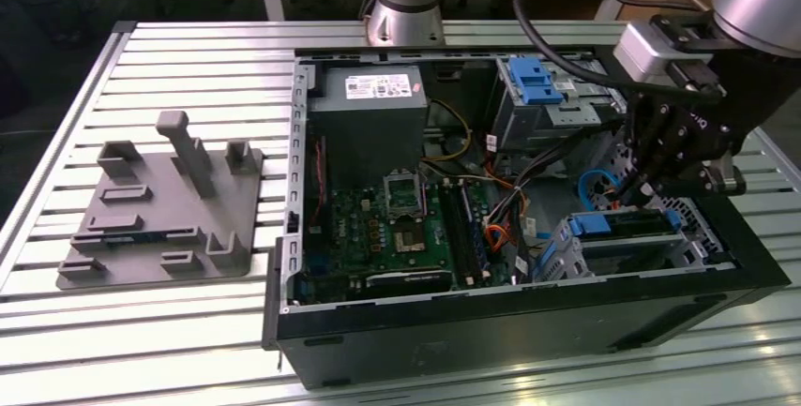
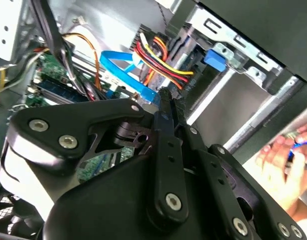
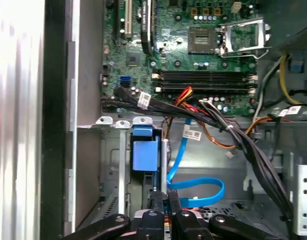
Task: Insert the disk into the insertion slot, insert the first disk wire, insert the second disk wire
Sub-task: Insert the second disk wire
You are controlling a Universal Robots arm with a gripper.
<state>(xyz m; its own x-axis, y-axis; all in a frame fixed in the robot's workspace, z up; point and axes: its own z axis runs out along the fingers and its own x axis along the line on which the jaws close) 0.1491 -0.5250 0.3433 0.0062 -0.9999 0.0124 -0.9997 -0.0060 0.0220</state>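
The disk (image 1: 632, 221), in its blue carrier, lies inside the insertion slot (image 1: 641, 256), the perforated metal cage at the open case's corner on the exterior view's right. My gripper (image 1: 646, 192) hangs just above the disk's inner end. In both wrist views its fingers are pressed together. The second disk wire (image 3: 196, 192), a flat blue cable, loops over the case floor and ends right at my gripper (image 3: 166, 196). Its plug is hidden between the fingers. In the second wrist view the blue cable (image 2: 124, 64) meets my gripper (image 2: 163, 96), with red, yellow and orange wires (image 2: 163, 56) just beyond.
A taller metal bay with a blue latch (image 1: 536, 82) stands behind the cage. The motherboard (image 1: 400, 228) and power supply (image 1: 370, 97) fill the case. Black cable bundles (image 3: 233, 131) cross nearby. A grey fixture plate (image 1: 157, 214) lies on the slatted table. A person's hand (image 2: 286, 162) is outside the case.
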